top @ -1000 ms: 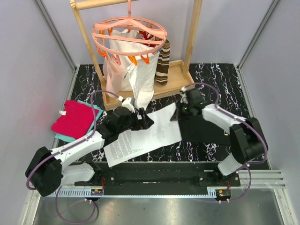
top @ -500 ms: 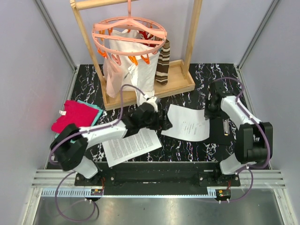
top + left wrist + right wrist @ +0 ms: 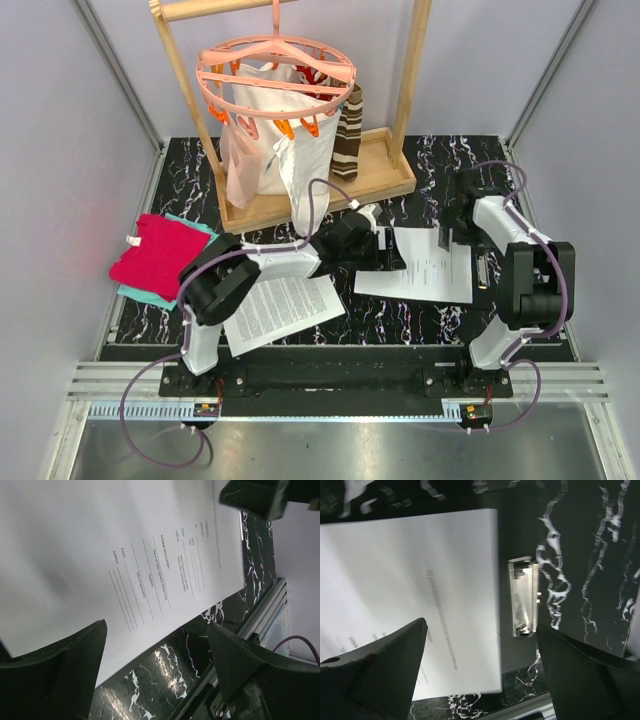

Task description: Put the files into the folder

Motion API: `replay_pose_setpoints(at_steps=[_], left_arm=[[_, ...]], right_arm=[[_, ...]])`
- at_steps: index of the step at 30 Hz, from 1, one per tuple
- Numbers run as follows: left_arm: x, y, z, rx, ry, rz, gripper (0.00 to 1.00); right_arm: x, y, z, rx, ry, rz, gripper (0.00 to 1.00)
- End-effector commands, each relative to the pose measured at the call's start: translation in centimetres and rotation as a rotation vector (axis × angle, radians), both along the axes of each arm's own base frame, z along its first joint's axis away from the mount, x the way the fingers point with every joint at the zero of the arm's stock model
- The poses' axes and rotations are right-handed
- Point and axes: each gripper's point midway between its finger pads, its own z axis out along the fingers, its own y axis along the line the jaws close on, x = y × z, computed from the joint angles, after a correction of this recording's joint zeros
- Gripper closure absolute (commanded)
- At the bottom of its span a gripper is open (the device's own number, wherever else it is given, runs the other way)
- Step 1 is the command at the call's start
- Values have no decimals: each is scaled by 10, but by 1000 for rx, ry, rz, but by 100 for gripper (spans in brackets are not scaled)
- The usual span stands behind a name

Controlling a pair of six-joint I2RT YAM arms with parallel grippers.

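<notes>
From where I stand, one of the files, a printed sheet (image 3: pixel 420 268), lies flat on the folder (image 3: pixel 517 540) at the right of the surface (image 3: pixel 450 160). I cannot tell whether it sits under the clear front or merely on top.

The left end effector (image 3: pixel 156 630) hangs over that sheet's left end with its jaws wide and nothing pinched between them. The right end effector (image 3: pixel 480 630) hovers over the sheet's far right part, close to the folder's clip (image 3: pixel 524 597), also spread wide and empty.

What matters for the coming move, I'd judge, is the remaining sheets (image 3: pixel 280 310). They lie to the near left of the left end effector, back beside its own arm and well apart from the folder. Their long axis runs left to right, the right end tipped slightly toward the far side. The left arm is plainly the nearer one, and it would have to draw back toward the near left to reach them.
</notes>
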Motion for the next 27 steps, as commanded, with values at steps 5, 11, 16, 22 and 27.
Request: replay_pose_setpoints(at_steps=[5, 11, 16, 22, 27], left_arm=[[12, -34, 1, -77, -2, -36, 15], [15, -25, -23, -5, 55, -5, 15], [23, -6, -37, 53, 82, 58, 15], [32, 4, -34, 128, 19, 49, 14], [35, 18, -36, 225, -37, 12, 14]], right_arm=[[19, -78, 15, 47, -107, -340, 0], [27, -87, -5, 140, -109, -391, 0], [24, -78, -20, 289, -110, -397, 0], [18, -47, -39, 449, -76, -396, 0], [15, -18, -35, 603, -86, -396, 0]])
